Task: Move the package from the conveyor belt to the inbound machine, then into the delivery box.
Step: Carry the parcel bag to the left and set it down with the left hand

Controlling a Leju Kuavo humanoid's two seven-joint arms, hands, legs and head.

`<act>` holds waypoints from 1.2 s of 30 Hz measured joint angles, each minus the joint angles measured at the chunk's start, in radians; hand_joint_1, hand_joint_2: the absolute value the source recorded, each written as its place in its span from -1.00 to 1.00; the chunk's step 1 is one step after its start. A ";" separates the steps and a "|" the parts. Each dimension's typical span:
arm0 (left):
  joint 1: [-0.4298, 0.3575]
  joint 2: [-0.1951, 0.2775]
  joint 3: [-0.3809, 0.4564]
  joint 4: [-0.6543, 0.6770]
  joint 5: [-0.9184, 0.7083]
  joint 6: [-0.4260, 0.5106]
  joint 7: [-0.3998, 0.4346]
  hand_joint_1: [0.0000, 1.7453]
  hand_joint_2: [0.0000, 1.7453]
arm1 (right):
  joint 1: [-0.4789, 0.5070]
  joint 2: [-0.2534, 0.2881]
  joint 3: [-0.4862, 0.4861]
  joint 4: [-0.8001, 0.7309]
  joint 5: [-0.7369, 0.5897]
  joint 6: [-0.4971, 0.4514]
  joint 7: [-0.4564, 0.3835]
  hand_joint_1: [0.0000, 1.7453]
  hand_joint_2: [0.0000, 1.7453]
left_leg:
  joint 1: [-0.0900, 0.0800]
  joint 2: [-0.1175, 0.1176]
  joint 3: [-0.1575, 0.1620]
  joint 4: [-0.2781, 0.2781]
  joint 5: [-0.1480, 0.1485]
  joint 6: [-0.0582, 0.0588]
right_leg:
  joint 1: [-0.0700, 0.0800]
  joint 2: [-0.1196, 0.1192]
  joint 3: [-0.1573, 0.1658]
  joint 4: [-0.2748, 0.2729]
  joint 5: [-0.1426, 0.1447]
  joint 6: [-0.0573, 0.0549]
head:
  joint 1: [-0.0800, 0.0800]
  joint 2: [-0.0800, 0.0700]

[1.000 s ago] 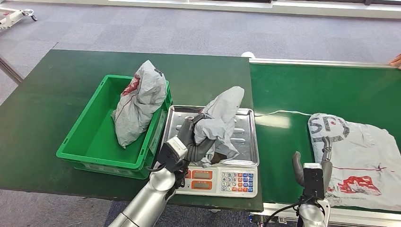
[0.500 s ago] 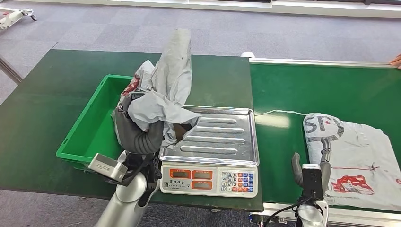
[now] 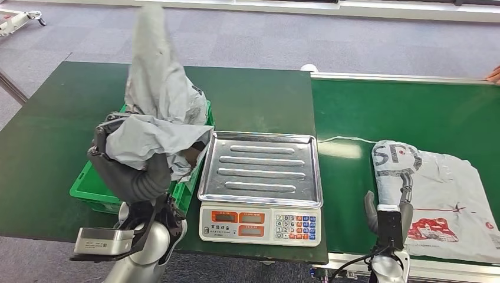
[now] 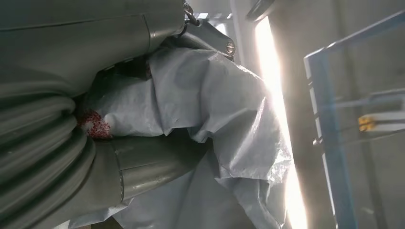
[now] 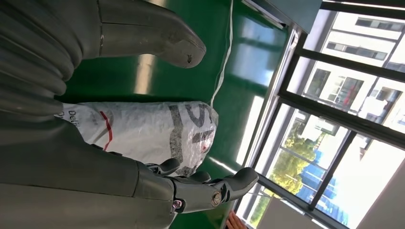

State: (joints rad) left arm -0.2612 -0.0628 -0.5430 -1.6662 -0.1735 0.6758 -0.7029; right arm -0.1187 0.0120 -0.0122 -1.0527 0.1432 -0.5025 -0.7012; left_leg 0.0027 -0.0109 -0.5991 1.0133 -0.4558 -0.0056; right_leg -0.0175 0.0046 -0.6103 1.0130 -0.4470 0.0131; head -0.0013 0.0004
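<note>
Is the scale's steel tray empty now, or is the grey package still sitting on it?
Empty. The tray shows bare ribbed steel; the left hand holds the grey package over the green crate.

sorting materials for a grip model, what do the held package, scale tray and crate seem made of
Held package: thin grey plastic film, creased and crumpled.
Scale tray: likely stainless steel, shiny, ribbed.
Crate: seemingly rigid green moulded plastic, smooth rim.

"SP" on belt package (image 3: 433,194), digits on scale keypad (image 3: 296,224)
</note>
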 joint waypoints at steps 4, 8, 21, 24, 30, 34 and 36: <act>0.002 0.033 0.046 -0.021 0.010 0.003 0.000 1.00 1.00 | 0.023 -0.006 0.000 -0.020 -0.002 -0.009 0.000 -1.00 1.00 | 0.000 0.000 0.000 0.000 0.000 0.000 | 0.000 0.000 0.000 0.000 -0.001 0.000 | 0.000 0.000; -0.004 0.035 0.183 0.131 -0.001 -0.066 0.023 1.00 1.00 | 0.071 -0.009 -0.001 -0.054 0.007 -0.010 0.000 -1.00 1.00 | 0.000 0.000 0.001 0.000 -0.001 -0.001 | 0.000 0.000 0.001 0.000 -0.002 0.000 | 0.000 0.000; -0.144 0.037 0.506 0.845 -0.267 -0.133 0.207 1.00 1.00 | 0.109 -0.020 -0.020 -0.080 0.020 0.022 -0.001 -1.00 1.00 | -0.001 -0.003 0.010 -0.001 -0.004 -0.001 | -0.001 -0.002 0.012 0.000 -0.005 0.000 | 0.000 0.000; -0.174 0.037 0.521 0.907 -0.312 -0.161 0.256 1.00 1.00 | 0.113 -0.020 -0.021 -0.092 0.017 0.022 0.000 -1.00 1.00 | -0.001 -0.004 0.017 -0.003 -0.013 0.000 | -0.001 -0.003 0.024 0.000 -0.012 0.000 | 0.000 0.000; -0.218 0.032 0.532 0.982 -0.423 -0.161 0.335 0.15 1.00 | 0.113 -0.020 -0.038 -0.116 0.027 0.029 -0.001 -1.00 1.00 | -0.001 -0.006 0.027 -0.005 -0.016 -0.001 | -0.001 -0.006 0.034 0.000 -0.015 0.000 | 0.000 0.000; -0.224 0.025 0.552 0.987 -0.428 -0.123 0.306 -1.00 0.00 | 0.112 -0.019 -0.052 -0.136 0.036 0.039 -0.001 -1.00 1.00 | -0.001 -0.007 0.030 -0.006 -0.013 -0.002 | 0.000 -0.007 0.038 0.000 -0.014 -0.005 | 0.000 0.000; -0.218 0.017 0.568 0.973 -0.402 -0.117 0.260 -1.00 -1.00 | 0.112 -0.016 -0.060 -0.144 0.038 0.041 -0.001 -1.00 1.00 | -0.001 -0.007 0.032 -0.006 -0.009 -0.005 | 0.001 -0.007 0.036 0.000 -0.012 -0.007 | 0.000 0.000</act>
State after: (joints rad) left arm -0.4788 -0.0459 0.0252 -0.6934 -0.5754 0.5588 -0.4430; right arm -0.0065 -0.0041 -0.0722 -1.1964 0.1808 -0.4615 -0.7019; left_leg 0.0021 -0.0178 -0.5669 1.0076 -0.4649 -0.0110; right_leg -0.0163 -0.0024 -0.5742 1.0127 -0.4587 0.0063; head -0.0012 0.0004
